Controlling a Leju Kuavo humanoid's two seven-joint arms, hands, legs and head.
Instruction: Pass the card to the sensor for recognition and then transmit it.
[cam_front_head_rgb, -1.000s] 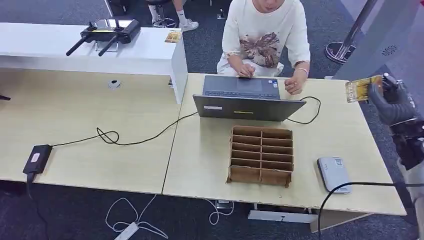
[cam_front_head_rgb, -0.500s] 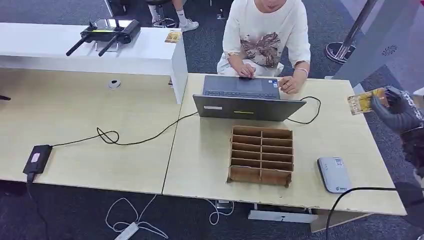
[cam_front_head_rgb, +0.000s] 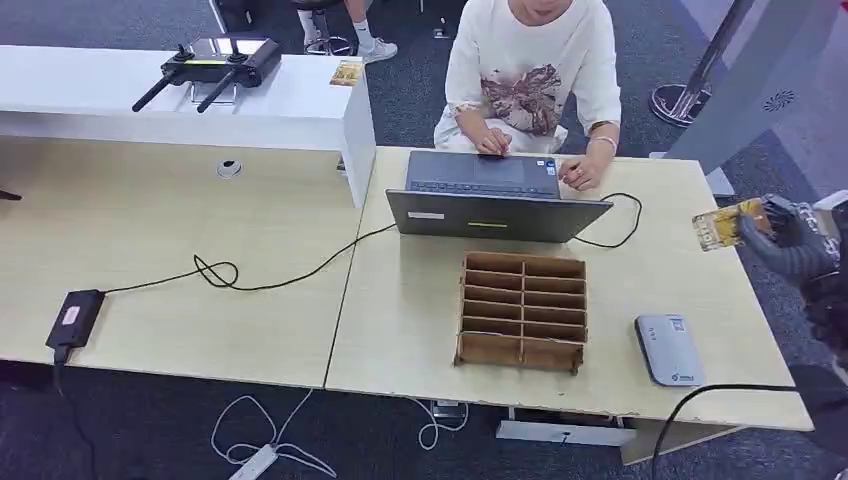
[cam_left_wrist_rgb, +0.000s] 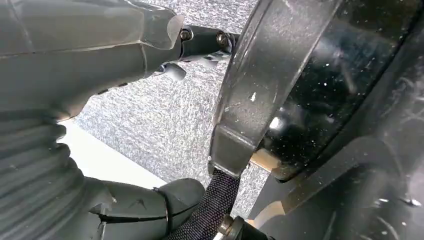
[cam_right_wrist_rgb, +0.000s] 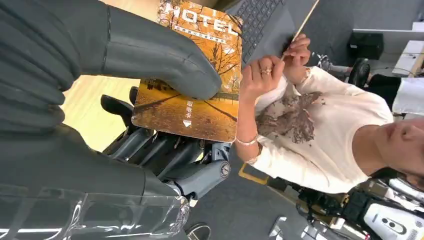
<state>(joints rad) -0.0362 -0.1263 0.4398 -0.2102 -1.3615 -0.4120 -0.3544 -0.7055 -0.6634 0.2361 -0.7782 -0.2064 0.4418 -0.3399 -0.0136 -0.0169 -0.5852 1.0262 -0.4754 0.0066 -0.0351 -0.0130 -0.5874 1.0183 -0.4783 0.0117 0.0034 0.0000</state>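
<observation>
My right hand (cam_front_head_rgb: 790, 240) holds one card (cam_front_head_rgb: 722, 226) out past the right edge of the counter (cam_front_head_rgb: 400, 300), up in the air and touching nothing else. In the right wrist view my thumb (cam_right_wrist_rgb: 160, 55) presses on the printed face of the card (cam_right_wrist_rgb: 192, 75), an orange autumn scene with the word HOTEL, and my darker fingers (cam_right_wrist_rgb: 150, 145) back it from behind.

My left hand (cam_left_wrist_rgb: 100, 60) hangs beside my body over grey carpet; its fingers are spread open.

On the counter I count one grey sensor (cam_front_head_rgb: 668, 348), lying flat near the front right corner, well below and apart from the card. Just to its left stands one brown cardboard organiser (cam_front_head_rgb: 522, 311) split into two columns of slots. Behind that is one open laptop (cam_front_head_rgb: 492, 197), its screen back toward me, with one person (cam_front_head_rgb: 532, 70) in a white shirt seated at it, one hand at the touchpad and the other beside the laptop. One black cable (cam_front_head_rgb: 260, 275) runs from the laptop across the left part of the counter to one black power brick (cam_front_head_rgb: 74, 318) at the front left edge. One black controller (cam_front_head_rgb: 215, 62) with two antennas lies on the white desk (cam_front_head_rgb: 150, 100) behind.
</observation>
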